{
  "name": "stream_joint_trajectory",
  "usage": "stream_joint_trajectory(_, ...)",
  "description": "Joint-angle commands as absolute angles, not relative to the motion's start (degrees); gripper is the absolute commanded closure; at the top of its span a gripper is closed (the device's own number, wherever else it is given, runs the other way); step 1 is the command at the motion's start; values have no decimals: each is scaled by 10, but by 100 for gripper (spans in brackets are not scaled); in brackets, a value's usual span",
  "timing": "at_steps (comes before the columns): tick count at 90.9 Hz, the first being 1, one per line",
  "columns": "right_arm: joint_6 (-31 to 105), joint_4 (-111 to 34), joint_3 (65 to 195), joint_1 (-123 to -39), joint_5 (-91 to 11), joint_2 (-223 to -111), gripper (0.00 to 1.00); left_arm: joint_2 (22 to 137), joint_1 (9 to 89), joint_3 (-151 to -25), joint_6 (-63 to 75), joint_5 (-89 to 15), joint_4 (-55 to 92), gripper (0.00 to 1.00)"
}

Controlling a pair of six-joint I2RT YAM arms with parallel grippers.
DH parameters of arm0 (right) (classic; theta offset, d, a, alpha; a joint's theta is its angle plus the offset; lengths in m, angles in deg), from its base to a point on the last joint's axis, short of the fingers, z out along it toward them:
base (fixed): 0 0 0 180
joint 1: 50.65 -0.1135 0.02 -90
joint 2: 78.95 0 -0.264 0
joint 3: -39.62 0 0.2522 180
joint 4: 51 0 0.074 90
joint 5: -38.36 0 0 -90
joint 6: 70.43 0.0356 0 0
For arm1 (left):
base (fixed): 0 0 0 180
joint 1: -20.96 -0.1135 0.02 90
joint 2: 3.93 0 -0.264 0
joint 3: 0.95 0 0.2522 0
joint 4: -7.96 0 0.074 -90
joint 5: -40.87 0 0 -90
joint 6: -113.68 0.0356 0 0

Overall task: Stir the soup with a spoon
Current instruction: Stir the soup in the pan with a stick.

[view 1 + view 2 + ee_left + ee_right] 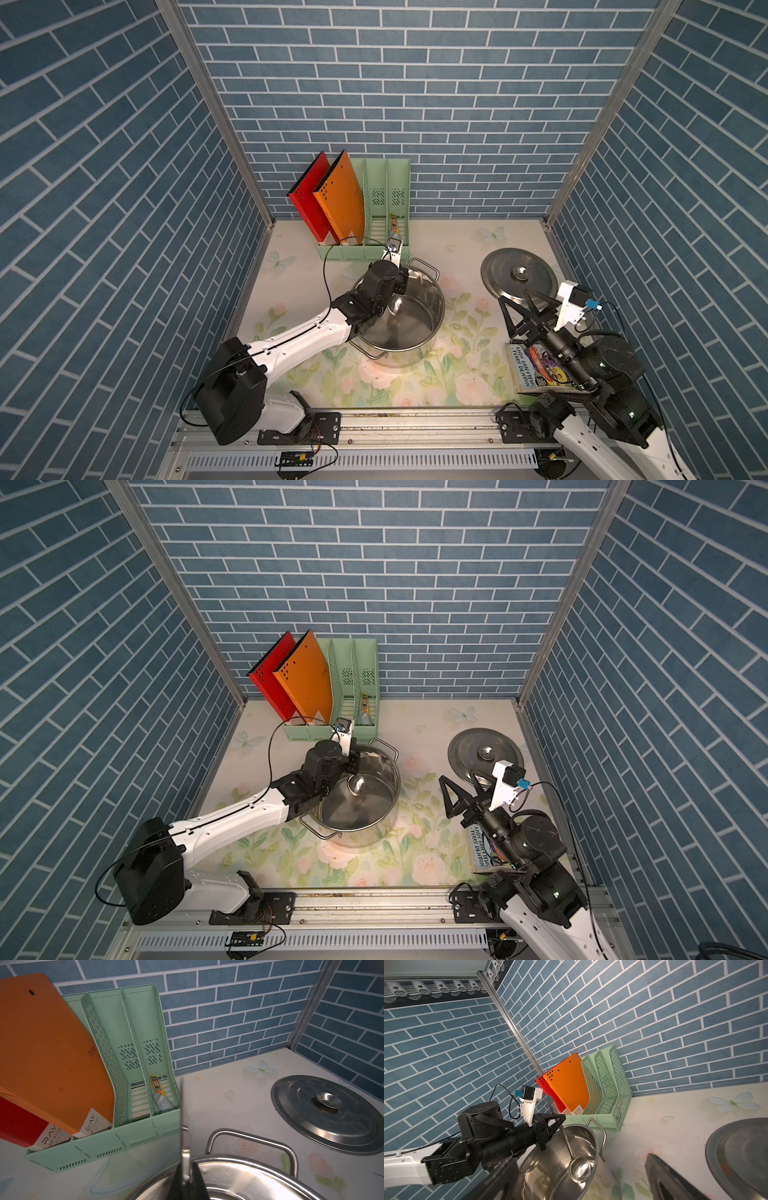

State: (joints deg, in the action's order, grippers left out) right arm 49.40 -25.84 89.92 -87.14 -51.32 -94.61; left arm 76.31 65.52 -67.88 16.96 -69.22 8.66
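Mid tabletop (457, 245), floral-print sheet: round shiny steel pot (428, 289) with two wire loop handles, uncovered. Inside it is the spoon (580, 1168), slim grey metal, its small round bowl down near the middle of the pot floor; can't tell if it touches. Its long axis is steep, with the handle rising out of the pot and leaning back toward the rack (386, 199). The left gripper (561, 1121) has its jaws clamped narrow on the handle partway up, over the pot's back rim. The flat steel lid (519, 272), knob up, lies on the tabletop to the right, apart from the pot. The right gripper (516, 298) hangs over the lid's near edge, jaws wide, holding nothing. The rack is mint plastic, perforated, against the back wall: orange folder (340, 195) and red folder (307, 199) sit in the left slots, and a small yellow packet (157, 1086) in the right slot. A book (536, 370) lies flat under the right arm.
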Motion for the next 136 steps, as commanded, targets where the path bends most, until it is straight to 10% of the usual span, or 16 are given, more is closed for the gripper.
stream_joint_trajectory(1, 505, -248, 916, -874, -524, -933, 0, 778, 667, -696, 181, -636, 32, 100)
stream_joint_trajectory(83, 513, -312, 874, -874, -500, -956, 0, 602, 878, -569, 133, -761, 186, 100)
stream_joint_trajectory(136, 516, -313, 882, -874, -495, -964, 0, 557, 653, -537, 146, -782, 205, 100)
